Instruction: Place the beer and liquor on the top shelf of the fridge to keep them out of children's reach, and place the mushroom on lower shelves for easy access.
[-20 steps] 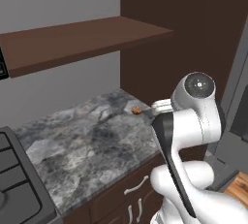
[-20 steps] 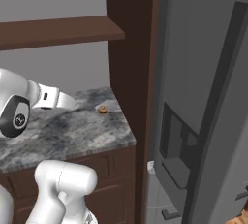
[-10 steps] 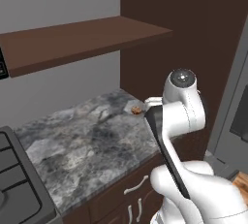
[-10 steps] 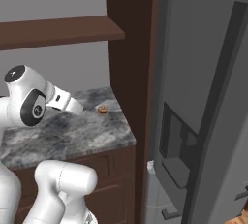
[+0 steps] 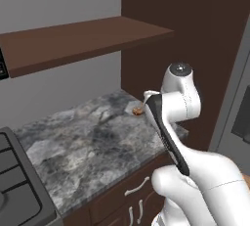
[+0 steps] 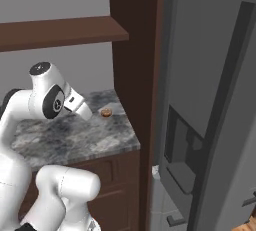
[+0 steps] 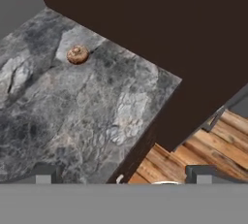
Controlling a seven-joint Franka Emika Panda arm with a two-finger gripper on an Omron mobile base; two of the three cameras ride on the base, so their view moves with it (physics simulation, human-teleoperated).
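Fingertips of the gripper (image 7: 123,173) are showing at 6 o'clock in the hand view, standing well apart with nothing between them, so the jaws are sitting wide open and empty. They are hanging above the front edge of the grey marbled counter (image 7: 92,116), with wooden floor (image 7: 203,152) lying below at 4 o'clock.

Farther along, the mushroom (image 7: 77,54) is lying at 11 o'clock in that view, a small round tan lump alone on the counter near its back corner, close to the dark brown cabinet wall (image 7: 160,19).

From the right base view, the mushroom (image 6: 105,112) is resting just beyond the hand's tip, toward 3 o'clock. The fridge (image 6: 210,100) is standing shut at 3 o'clock past the cabinet wall. A brown wall shelf (image 5: 78,39) is hanging above.
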